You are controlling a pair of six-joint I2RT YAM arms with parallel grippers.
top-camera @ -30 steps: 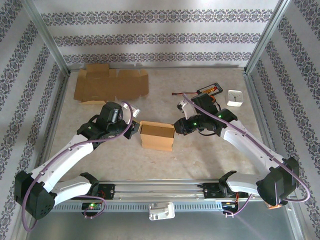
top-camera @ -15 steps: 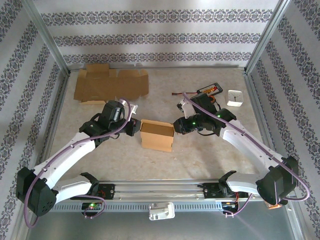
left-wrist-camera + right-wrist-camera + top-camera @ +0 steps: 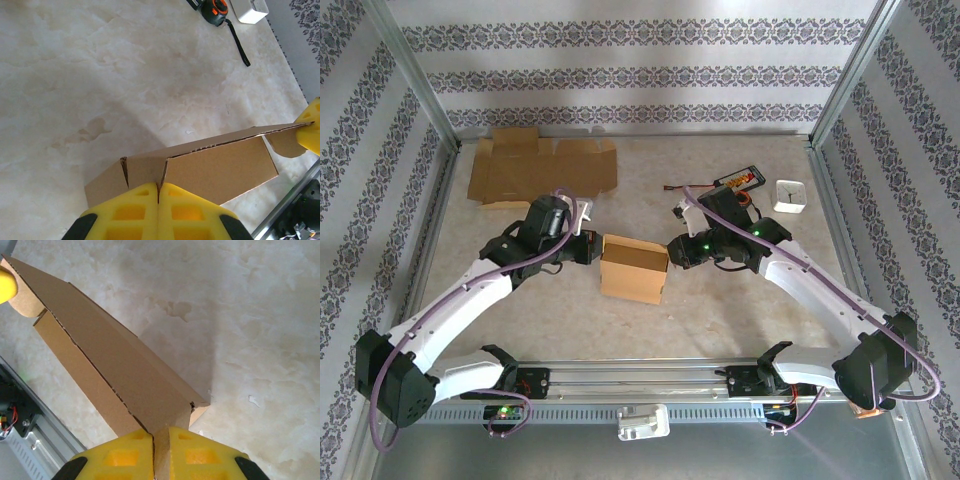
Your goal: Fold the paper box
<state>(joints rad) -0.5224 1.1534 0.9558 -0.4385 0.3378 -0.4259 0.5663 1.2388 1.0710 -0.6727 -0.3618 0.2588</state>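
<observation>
L gripper (image 3: 158, 187), now moved in, is clamping shut on the box (image 3: 634, 270) end (R gripper (image 3: 160, 432) pinching opp. end), so folding's ready.

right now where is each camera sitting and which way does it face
Top external: above and behind the arms, looking down at the table; both arms show, left gripper and right gripper at the paper box ends.
Left wrist: on the left wrist, looking down along its shut yellow fingers pinching the paper box.
Right wrist: likewise, its fingers clamping the opposite end.
Shared: both wrist views see the paper box.
</observation>
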